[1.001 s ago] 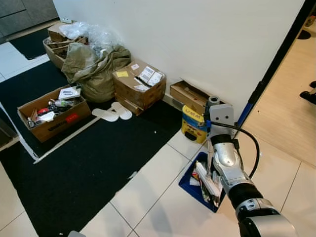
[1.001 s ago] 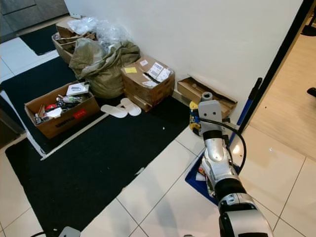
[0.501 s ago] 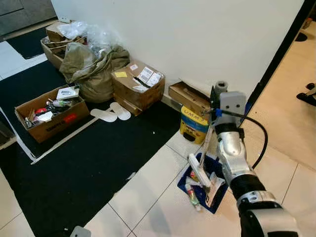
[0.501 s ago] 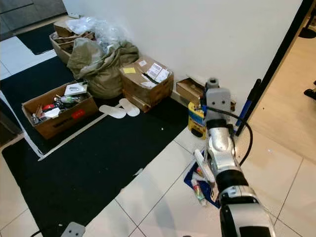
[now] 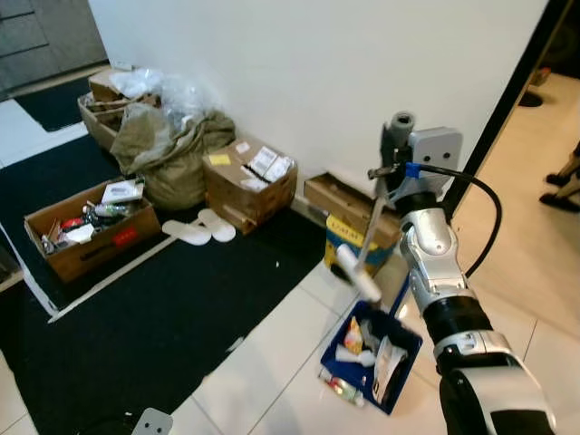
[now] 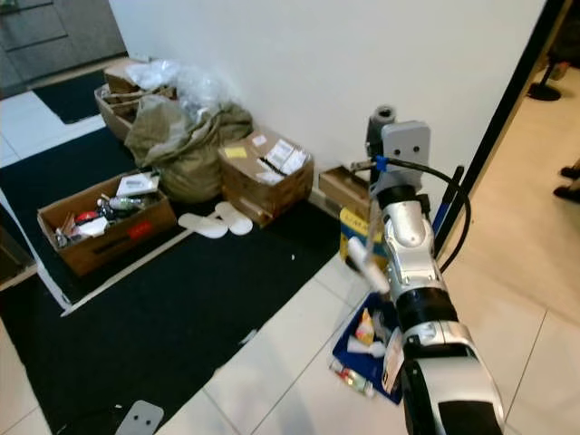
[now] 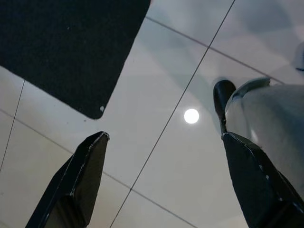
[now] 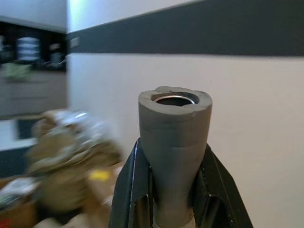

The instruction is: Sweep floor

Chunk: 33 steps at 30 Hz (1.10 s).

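Observation:
My right gripper (image 5: 391, 161) is raised in front of the white wall and is shut on the grey foam handle (image 8: 175, 128) of a sweeping tool. Its black fingers (image 8: 130, 190) press both sides of the handle. The thin shaft slants down to a white head (image 5: 359, 274), which hangs in the air above a blue dustpan (image 5: 407, 329) on the tiles. The dustpan holds several bits of rubbish, among them white paper. In the left wrist view my left gripper (image 7: 164, 175) hangs open over white floor tiles beside a corner of the black mat (image 7: 71, 47).
A black mat (image 5: 154, 308) covers the floor on the left. Along the wall stand cardboard boxes (image 5: 249, 177), a full sack (image 5: 163, 145), white slippers (image 5: 199, 228) and a yellow tin (image 5: 344, 243). A blue pole (image 6: 446, 210) leans at the wall's corner. A person's feet (image 5: 566, 172) are at far right.
My right arm has lifted the tool: its white head has come up out of the blue dustpan and the handle now stands higher against the wall. The camera has shifted slightly.

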Tool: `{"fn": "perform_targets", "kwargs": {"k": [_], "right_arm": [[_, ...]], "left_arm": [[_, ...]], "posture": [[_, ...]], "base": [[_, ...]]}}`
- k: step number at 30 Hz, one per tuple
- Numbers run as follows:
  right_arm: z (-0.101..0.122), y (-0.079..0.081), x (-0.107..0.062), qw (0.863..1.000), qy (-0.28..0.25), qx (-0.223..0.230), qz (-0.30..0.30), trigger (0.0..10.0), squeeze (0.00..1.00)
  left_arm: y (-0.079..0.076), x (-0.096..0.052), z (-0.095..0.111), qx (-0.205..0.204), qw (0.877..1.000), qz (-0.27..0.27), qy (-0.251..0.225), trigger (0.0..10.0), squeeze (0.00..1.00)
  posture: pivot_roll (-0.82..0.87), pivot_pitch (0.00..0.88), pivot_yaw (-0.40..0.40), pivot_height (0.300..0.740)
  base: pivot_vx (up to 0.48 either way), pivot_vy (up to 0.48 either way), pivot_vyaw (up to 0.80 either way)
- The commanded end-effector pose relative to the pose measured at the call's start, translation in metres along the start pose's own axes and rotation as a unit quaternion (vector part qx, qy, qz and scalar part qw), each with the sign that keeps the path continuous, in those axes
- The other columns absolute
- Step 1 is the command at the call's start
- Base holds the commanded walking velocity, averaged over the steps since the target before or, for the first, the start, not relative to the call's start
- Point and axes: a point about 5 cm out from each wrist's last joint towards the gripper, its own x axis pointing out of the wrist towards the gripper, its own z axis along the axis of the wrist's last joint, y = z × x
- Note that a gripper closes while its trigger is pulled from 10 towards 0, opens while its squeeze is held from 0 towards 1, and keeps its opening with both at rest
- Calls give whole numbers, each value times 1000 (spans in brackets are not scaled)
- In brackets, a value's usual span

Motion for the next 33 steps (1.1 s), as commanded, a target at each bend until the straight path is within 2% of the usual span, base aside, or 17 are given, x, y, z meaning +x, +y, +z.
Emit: {"fn": "perform_targets", "kwargs": {"k": [1, 3, 8, 10, 12, 14, 18, 20, 24, 30, 33], "right_arm": [[0, 12, 0, 998, 9, 37, 57, 10000, 0], [-9, 20, -7, 992, 42, 51, 111, 10000, 0], [-22, 24, -17, 985, 81, 42, 144, 10000, 0], [-37, 29, -31, 977, 121, 58, 167, 10000, 0], [-37, 29, -31, 977, 121, 58, 167, 10000, 0], [-47, 32, -40, 970, 147, 80, 178, 10000, 0], [-50, 38, -47, 963, 151, 112, 193, 10000, 0], [-51, 46, -53, 957, 147, 132, 212, 10000, 0], [-51, 53, -57, 954, 142, 133, 229, 10000, 0], [-53, 58, -61, 952, 143, 117, 246, 10000, 0], [-52, 56, -60, 954, 147, 120, 234, 10000, 0]], "left_arm": [[-4, -1, -6, -3, 1000, -3, 14, 10000, 0], [-6, -1, -6, -5, 1000, -4, 15, 10000, 0], [-9, -2, -10, -7, 1000, -7, 18, 10000, 0], [-13, -5, -19, -10, 1000, -10, 28, 10000, 0], [-13, -5, -19, -10, 1000, -10, 28, 10000, 0], [-14, -7, -27, -11, 999, -12, 38, 10000, 0], [-15, -9, -32, -12, 999, -16, 45, 10000, 0], [-14, -9, -32, -10, 999, -15, 47, 10000, 0], [-11, -8, -29, -9, 999, -12, 45, 10000, 0], [-10, -5, -22, -8, 999, -11, 37, 10000, 0], [-9, -5, -20, -7, 999, -12, 35, 10000, 0]], "posture": [[-32, 0, -36, 740], [-34, 0, -40, 740], [-38, 10, -48, 740], [-35, 34, -52, 740], [-35, 34, -52, 740], [-33, 44, -50, 740], [-31, 48, -46, 740], [-31, 46, -41, 740], [-32, 46, -37, 740], [-36, 48, -34, 740], [-38, 47, -32, 740]], "base": [[0, 0, 0], [0, 0, 0], [0, 0, 0], [0, 0, 0], [0, 0, 0], [0, 0, 0], [0, 0, 0], [0, -418, 0], [0, -454, 0], [0, -453, 800], [0, -472, 529]]}}
